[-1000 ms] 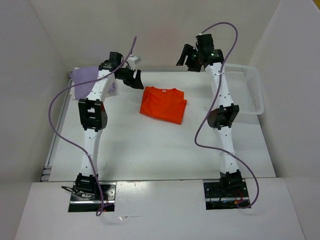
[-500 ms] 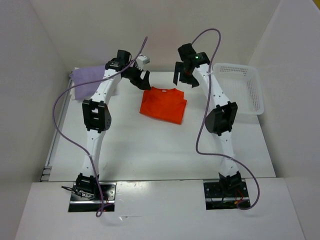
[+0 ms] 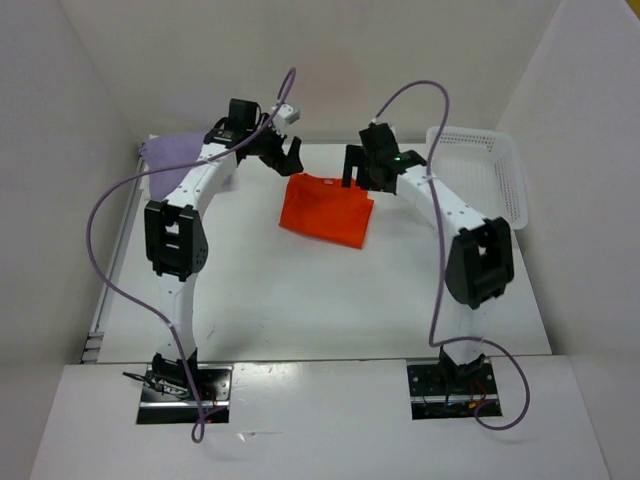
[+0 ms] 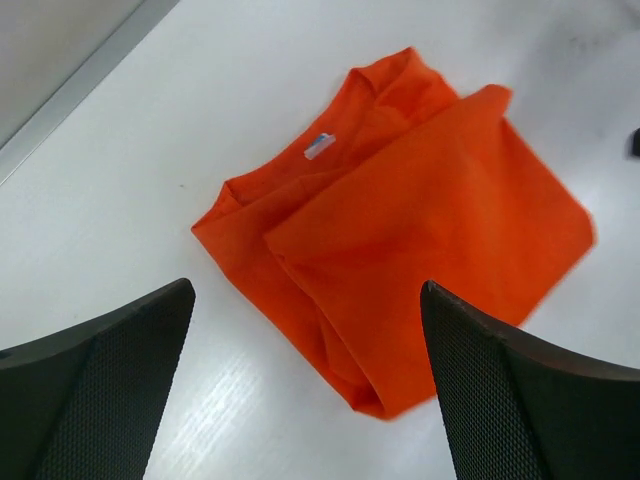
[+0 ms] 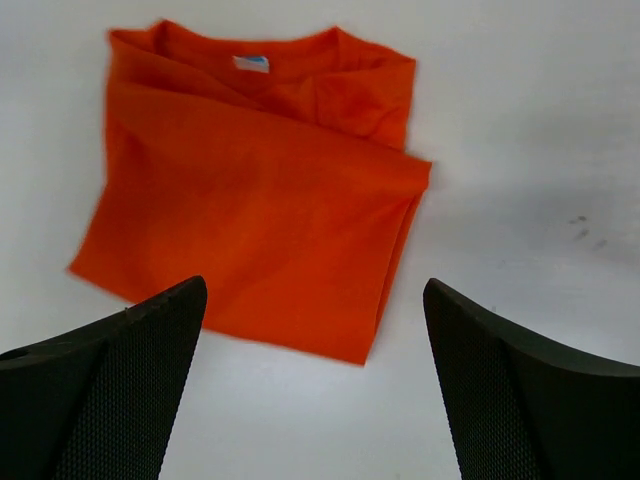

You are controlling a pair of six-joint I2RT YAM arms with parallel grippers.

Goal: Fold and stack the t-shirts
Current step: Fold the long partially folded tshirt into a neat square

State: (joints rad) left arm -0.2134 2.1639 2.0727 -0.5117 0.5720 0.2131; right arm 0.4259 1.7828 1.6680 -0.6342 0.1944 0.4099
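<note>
L fingers & R fingers wide, empty, above folded orange t-shirt; lavender t-shirt far-left.

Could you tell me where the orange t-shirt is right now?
In the top view, the orange t-shirt lies folded at the table's far middle, beneath the left tool and right tool, with the white basket off to its right.

Folded t-shirt lies on the table, upper centre of the top view. Left gripper is over its upper-left corner, right gripper over its upper-right corner. Second t-shirt lies at the table's upper-left corner. Basket stands at upper right.
</note>
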